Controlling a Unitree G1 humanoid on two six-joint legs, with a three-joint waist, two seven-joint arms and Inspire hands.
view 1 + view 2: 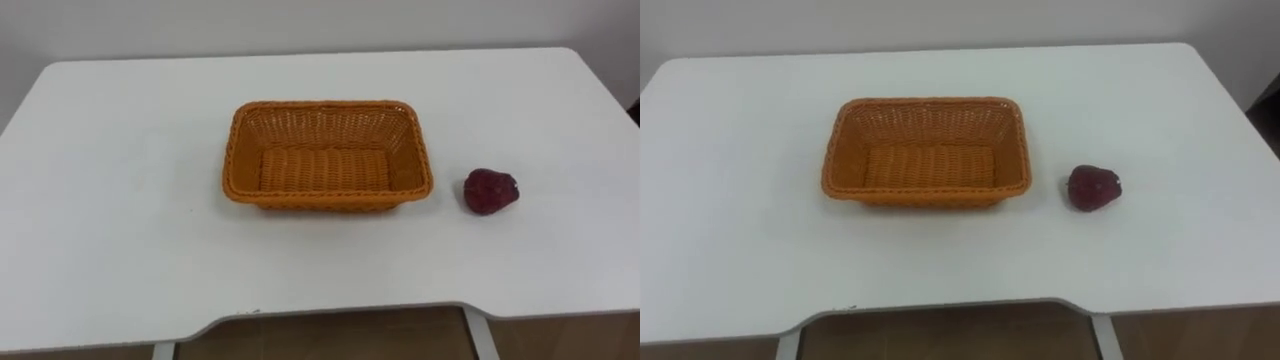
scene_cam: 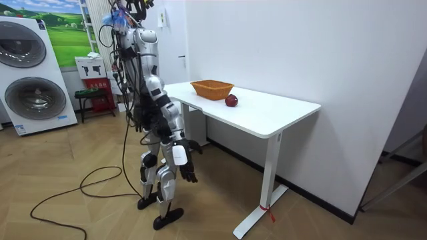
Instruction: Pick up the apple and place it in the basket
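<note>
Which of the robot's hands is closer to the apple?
Probably the right hand. It hangs low beside the robot's leg, below the table, on the same side as the apple. The left hand seems to hang beyond it, toward the basket.

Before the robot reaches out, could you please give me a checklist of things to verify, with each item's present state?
1. The apple lies on the white table with nothing covering it: ok.
2. The apple sits apart from the wicker basket, on the robot's right of it, with room around it: ok.
3. The wicker basket is upright and empty, ready to receive: ok.
4. The robot stands at the table's edge, facing it: ok.
5. The right hand is up at the apple: not ok, it hangs by the hip, below the tabletop.
</note>
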